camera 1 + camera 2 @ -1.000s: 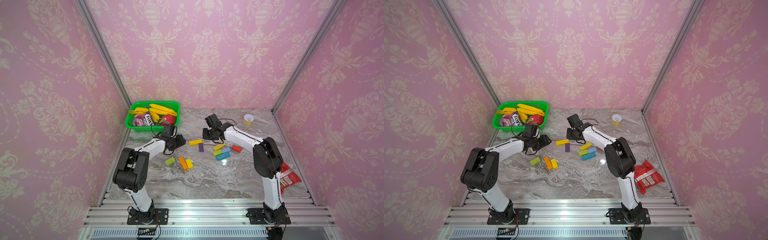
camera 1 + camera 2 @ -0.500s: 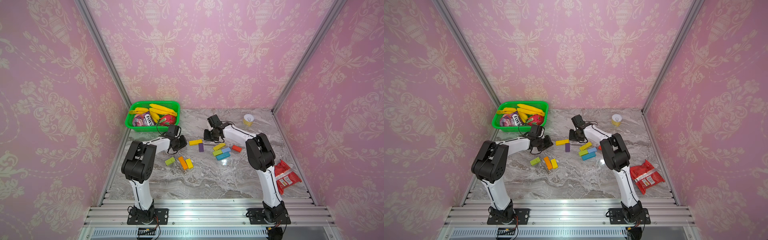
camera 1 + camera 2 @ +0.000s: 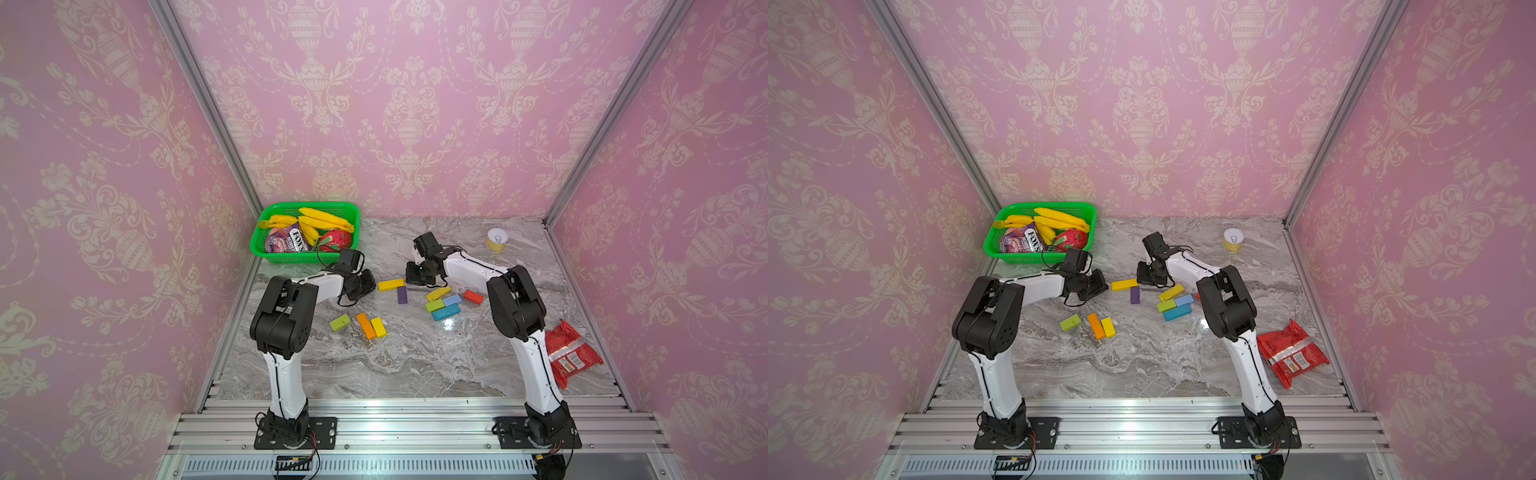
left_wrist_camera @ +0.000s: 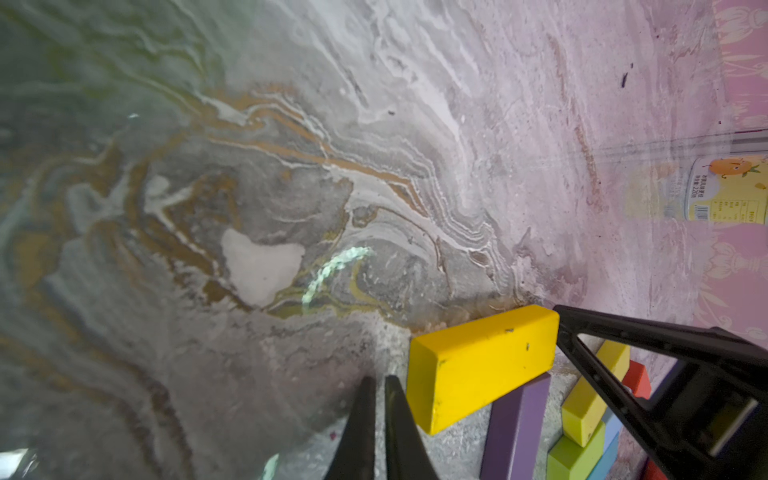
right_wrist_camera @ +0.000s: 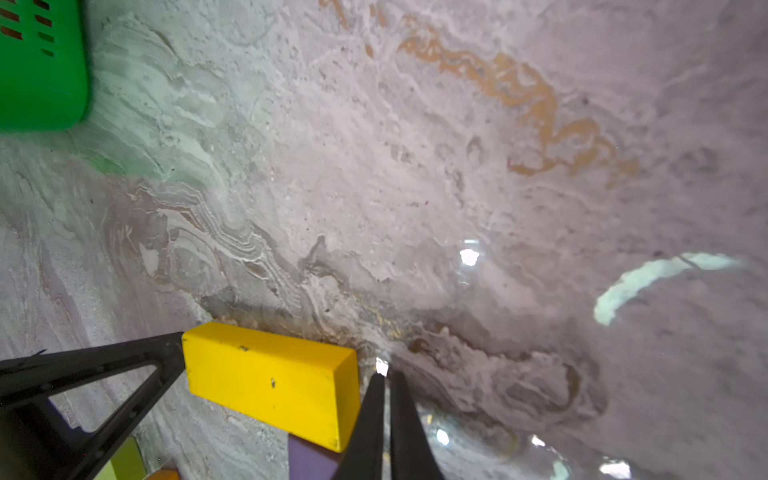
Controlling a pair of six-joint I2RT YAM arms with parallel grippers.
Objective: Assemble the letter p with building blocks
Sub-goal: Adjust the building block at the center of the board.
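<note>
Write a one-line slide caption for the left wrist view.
Shut jaws of both arms flank a yellow block beside a purple block on the marble table.

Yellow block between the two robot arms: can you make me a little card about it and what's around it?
Block: long yellow block, lying flat on the marble table
Left tool: shut, holding nothing, at one end of it
Right tool: shut, holding nothing, at the other end
Neighbour: purple block, seems to touch its long side
</note>
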